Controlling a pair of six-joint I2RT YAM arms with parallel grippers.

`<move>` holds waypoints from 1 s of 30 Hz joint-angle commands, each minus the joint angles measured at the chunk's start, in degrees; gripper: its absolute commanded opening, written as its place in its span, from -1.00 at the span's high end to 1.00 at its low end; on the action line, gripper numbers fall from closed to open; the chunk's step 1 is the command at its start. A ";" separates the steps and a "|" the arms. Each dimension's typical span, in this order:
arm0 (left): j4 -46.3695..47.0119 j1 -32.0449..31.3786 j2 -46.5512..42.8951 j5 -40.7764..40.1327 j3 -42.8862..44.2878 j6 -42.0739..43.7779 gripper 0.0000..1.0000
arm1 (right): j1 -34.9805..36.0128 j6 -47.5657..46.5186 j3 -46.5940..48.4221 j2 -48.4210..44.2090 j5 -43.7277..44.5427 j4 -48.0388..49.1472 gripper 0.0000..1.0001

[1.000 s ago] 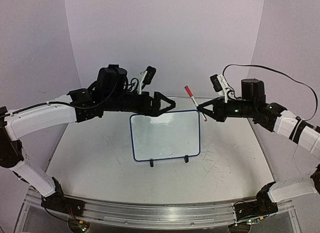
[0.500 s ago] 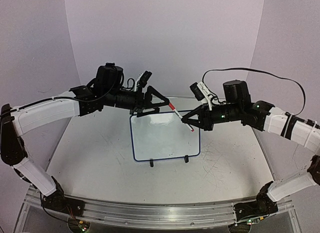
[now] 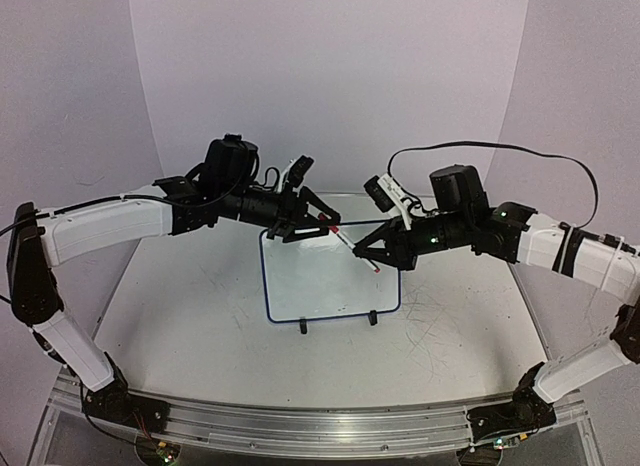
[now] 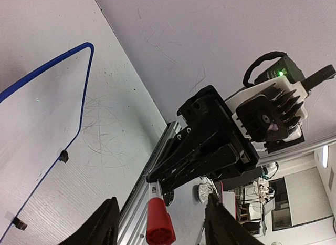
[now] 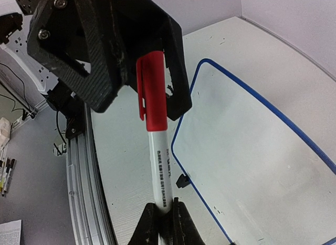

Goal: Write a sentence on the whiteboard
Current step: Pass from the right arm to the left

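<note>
- The whiteboard (image 3: pixel 325 286) is standing on its feet mid-worktop (image 3: pixel 180 316). Its face is showing no red lettering, so the sentence is not yet begun.
- The marker (image 5: pixel 159 161) is hovering above the board's far edge, wearing its red cap (image 5: pixel 152 82).
- The right pincer (image 5: pixel 161 209) is clamping the barrel, presenting the capped end across.
- The left pincer (image 4: pixel 161 203) is gaping wide around the cap, apparently readying to pull it off.

High rear overview, two close wrist views; whiteboard (image 5: pixel 252 150) in all.
</note>
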 commanded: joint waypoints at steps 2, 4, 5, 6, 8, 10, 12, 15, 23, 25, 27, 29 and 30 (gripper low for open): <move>2.42 0.03 0.31 0.55 -0.41 -0.45 0.14 | 0.51 -1.65 2.84 0.92 2.04 -0.21 1.00; 2.42 0.03 0.44 0.29 -0.58 -0.50 0.24 | 0.58 -1.85 3.04 1.23 2.24 -0.39 1.00; 2.42 0.04 0.45 0.16 -0.70 -0.49 0.29 | 0.62 -1.93 3.17 1.34 2.44 -0.55 1.00; 2.42 0.05 0.47 -0.06 -0.73 -0.48 0.31 | 0.70 -2.01 3.29 1.43 2.60 -0.71 1.00; 2.42 0.04 0.59 -0.36 -0.69 -0.34 0.34 | 0.84 -2.09 3.46 1.57 2.90 -1.00 1.00; 2.42 0.05 0.87 -0.50 -0.58 -0.30 0.36 | 1.08 -2.14 3.60 1.64 3.20 -1.15 1.00; 2.42 0.04 1.15 -0.34 -0.42 -0.30 0.36 | 1.25 -2.18 3.62 1.57 3.52 -1.30 1.00; 2.47 0.02 1.56 -0.16 -0.23 -0.31 0.36 | 1.40 -2.22 3.62 1.66 3.84 -1.58 1.00; 2.41 0.04 1.76 -0.14 -0.09 -0.57 0.64 | 1.81 -2.32 3.70 1.65 4.74 -2.05 1.00; 2.40 0.04 1.70 -0.07 0.00 -0.57 0.73 | 1.83 -2.25 3.85 1.70 5.26 -2.12 1.00; 2.38 0.05 1.57 0.20 0.20 -0.22 0.84 | 1.82 -1.85 3.99 1.69 6.70 -2.13 0.68; 2.29 0.15 0.99 0.08 0.43 0.62 0.96 | 1.83 -1.53 3.81 1.42 8.70 -2.10 -0.14; 2.25 0.25 0.56 -0.26 0.49 1.06 0.99 | 1.83 -1.37 3.52 1.17 9.93 -1.87 -0.56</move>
